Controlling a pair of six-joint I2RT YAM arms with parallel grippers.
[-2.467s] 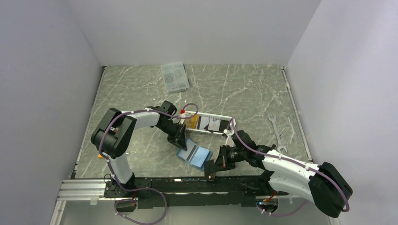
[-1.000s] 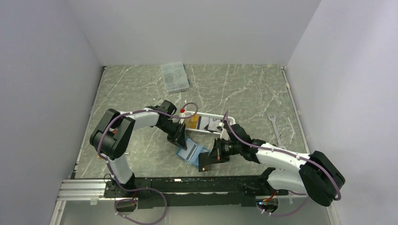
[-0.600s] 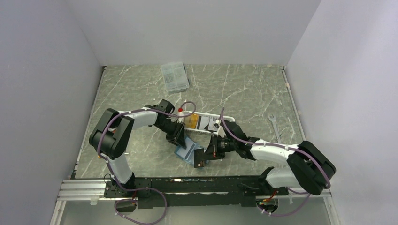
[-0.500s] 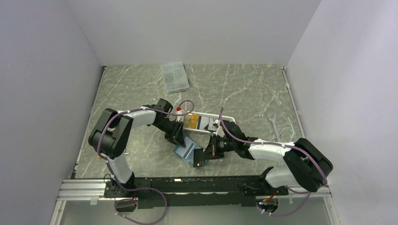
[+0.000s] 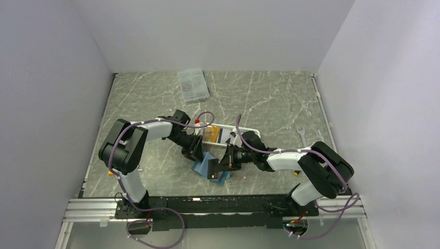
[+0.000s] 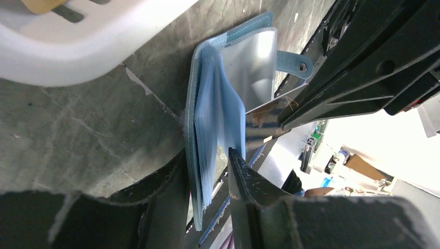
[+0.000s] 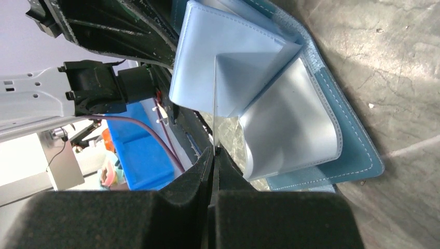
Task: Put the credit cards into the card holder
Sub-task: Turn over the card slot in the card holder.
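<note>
The teal-blue card holder (image 5: 208, 169) lies open on the table, its lighter blue sleeves fanned out. My left gripper (image 6: 207, 179) is part open around a stack of those sleeves and one cover (image 6: 215, 119), holding them up on edge. My right gripper (image 7: 214, 155) is shut on a thin black credit card (image 7: 214, 104), seen edge-on. The card's far edge sits between the sleeves of the holder (image 7: 311, 119). The card shows as a shiny strip in the left wrist view (image 6: 264, 115). A yellow-gold card (image 5: 210, 134) lies in the white basket.
The white slatted basket (image 5: 244, 129) stands just behind both grippers, and its rim is close in the left wrist view (image 6: 78, 46). A clear compartment box (image 5: 193, 84) sits at the back. A wrench (image 5: 300, 133) lies to the right. A red cable plug on my left arm is by the basket.
My right gripper has swung left from the front of the table with the card, up to the open holder. My left gripper has loosened its fingers around the holder, shifting slightly.
</note>
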